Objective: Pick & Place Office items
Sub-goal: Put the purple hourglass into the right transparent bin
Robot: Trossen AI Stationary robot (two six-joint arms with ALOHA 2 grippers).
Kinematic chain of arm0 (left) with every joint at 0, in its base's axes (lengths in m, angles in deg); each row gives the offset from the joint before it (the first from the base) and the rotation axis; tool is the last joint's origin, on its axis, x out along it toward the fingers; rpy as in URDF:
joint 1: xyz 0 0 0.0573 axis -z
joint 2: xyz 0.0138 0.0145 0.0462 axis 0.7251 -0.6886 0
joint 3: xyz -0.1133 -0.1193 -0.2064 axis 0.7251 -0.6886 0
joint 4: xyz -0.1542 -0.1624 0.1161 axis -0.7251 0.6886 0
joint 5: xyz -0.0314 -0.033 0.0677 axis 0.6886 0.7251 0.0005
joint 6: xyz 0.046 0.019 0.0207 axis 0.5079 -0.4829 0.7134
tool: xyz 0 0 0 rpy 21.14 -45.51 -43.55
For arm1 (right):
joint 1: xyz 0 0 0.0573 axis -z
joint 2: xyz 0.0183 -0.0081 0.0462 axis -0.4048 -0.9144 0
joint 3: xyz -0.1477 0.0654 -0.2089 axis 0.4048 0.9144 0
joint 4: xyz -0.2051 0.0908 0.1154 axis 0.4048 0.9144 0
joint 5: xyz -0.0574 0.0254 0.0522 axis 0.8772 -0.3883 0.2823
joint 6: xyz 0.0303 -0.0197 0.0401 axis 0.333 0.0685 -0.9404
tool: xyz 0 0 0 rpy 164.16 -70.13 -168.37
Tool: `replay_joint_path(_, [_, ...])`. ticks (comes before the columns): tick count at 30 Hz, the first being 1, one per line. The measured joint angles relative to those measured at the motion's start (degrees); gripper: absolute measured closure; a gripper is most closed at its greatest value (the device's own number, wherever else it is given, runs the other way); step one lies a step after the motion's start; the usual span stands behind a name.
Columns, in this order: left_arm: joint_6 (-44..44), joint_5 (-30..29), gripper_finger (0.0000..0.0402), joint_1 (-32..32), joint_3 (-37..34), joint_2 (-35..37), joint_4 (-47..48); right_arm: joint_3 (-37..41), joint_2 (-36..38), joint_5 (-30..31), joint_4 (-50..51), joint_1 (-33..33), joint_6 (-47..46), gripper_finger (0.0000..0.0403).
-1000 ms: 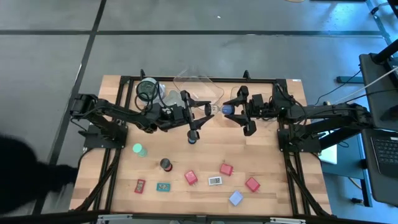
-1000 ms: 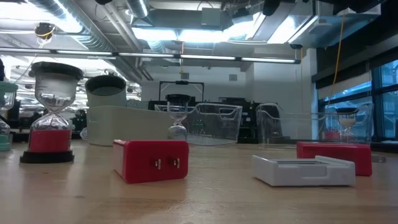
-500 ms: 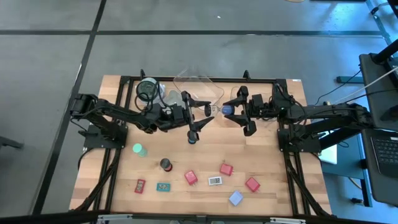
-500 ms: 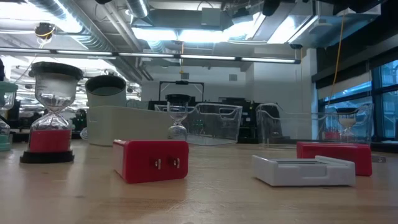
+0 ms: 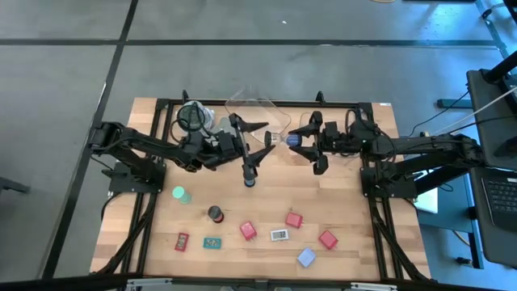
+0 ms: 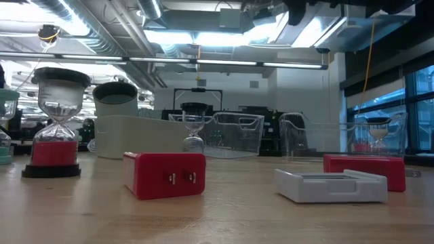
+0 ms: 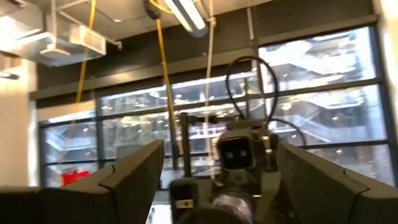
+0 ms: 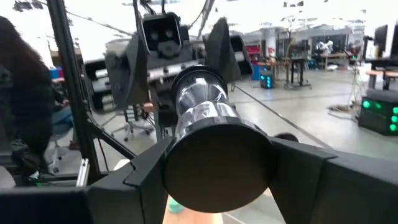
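My right gripper (image 5: 300, 142) is above the table's far middle and shut on a small hourglass (image 5: 289, 140) with black end caps and blue sand, held level. My left gripper (image 5: 257, 150) faces it from the left, open wide. Its fingers stand on either side of the hourglass's free end (image 7: 235, 200), and I see no touch. The other office items lie on the near half: a green-topped piece (image 5: 181, 194), a black-topped one (image 5: 216, 213) with red sand, red blocks (image 5: 248, 231), and a white (image 5: 279, 235), a teal (image 5: 212, 242) and a pale-blue (image 5: 306, 257) rectangle. My right gripper pinches the hourglass by one black end cap (image 8: 217, 163), with a finger (image 8: 142, 169) on each side of the cap. The fingers come level from the table's right. The hourglass is lifted clear and lies level, its glass body (image 8: 200, 102) pointing at the left arm.
Clear trays (image 5: 257, 109) and a round jar (image 5: 191, 118) stand at the far edge behind the grippers. In the low view a red-sand hourglass (image 6: 54, 125), a red block (image 6: 165, 175) and a white rectangle (image 6: 331, 185) stand on the near boards. Bare wood lies between the grippers and these items.
My left gripper has opened wider beside the hourglass. My right gripper has shifted slightly toward the table's left, still holding the hourglass. The items on the table have stayed put.
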Motion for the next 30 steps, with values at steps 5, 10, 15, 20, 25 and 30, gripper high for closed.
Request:
replay_joint_path(5, [3.0,-6.56,0.0093,0.01,0.0,1.98,1.04,0.0,0.3,0.14,3.99,0.02,-2.72,0.0189])
replay_joint_path(10, [4.55,-17.26,0.0093,1.05,0.0,4.66,6.9,-0.84,3.11,6.3,18.16,0.74,-7.13,0.0189])
replay_joint_path(15, [4.05,-26.96,0.0093,2.75,0.0,6.62,14.3,-9.77,5.2,13.81,46.34,3.72,-12.15,0.0189])
replay_joint_path(20, [1.69,-31.92,0.0093,3.99,0.0,6.99,19.99,-19.82,3.77,20.9,73.24,6.98,-17.9,0.0189])
replay_joint_path(25, [-2.44,-31.97,0.0093,4.37,-0.02,6.99,25.42,-21.53,1.77,20.52,89.15,10.37,-24.59,0.0188])
replay_joint_path(30, [-3.76,-31.77,0.0093,4.42,-0.02,6.99,27.01,-21.53,-2.22,20.52,96.19,14.31,-27.06,0.0182])
